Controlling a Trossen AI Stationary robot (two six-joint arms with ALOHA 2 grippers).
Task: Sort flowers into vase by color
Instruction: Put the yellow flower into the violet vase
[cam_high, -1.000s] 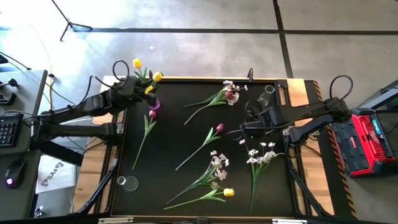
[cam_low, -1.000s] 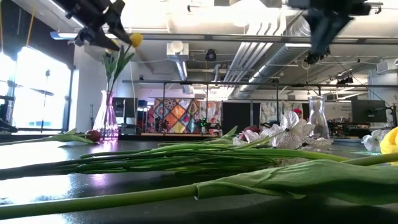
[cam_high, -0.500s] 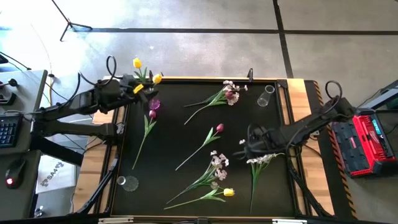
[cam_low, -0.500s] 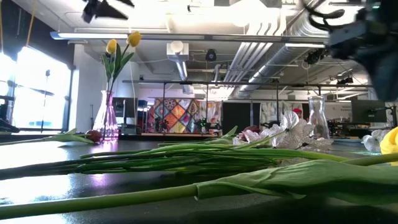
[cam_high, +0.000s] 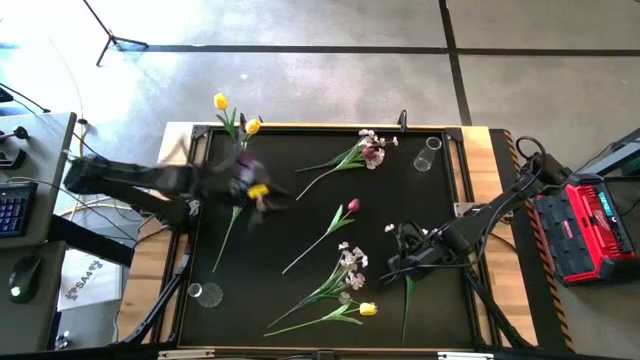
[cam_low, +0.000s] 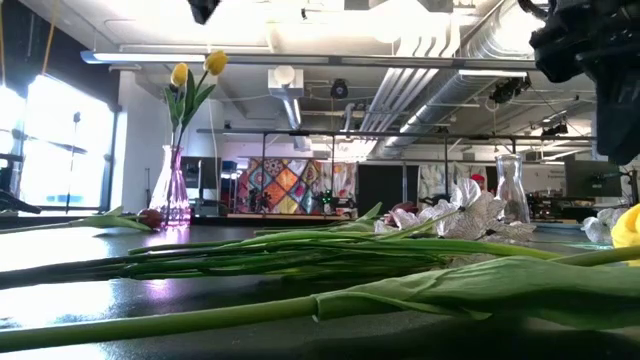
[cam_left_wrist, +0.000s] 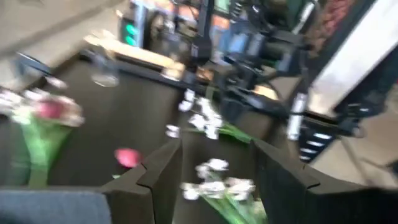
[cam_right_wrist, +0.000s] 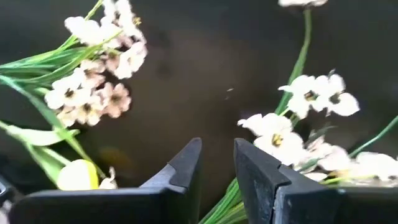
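Your right gripper (cam_right_wrist: 217, 163), its dark fingers parted and empty, hovers over the white-blossomed green-stemmed spray (cam_right_wrist: 311, 124); closing off-stem would crush petals, while your left gripper (cam_left_wrist: 217, 163), likewise parted and empty, crosses the table's left.

Three yellow tulips (cam_high: 220, 101), three magenta tulips (cam_high: 352, 206), three white sprays (cam_high: 352, 262), three vases (cam_high: 207, 294).

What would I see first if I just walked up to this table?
Flowers lie scattered over the black table: white sprays, a red tulip, a yellow one. At the far left corner, two yellow tulips stand in a vase. The right gripper hangs low over a white spray.
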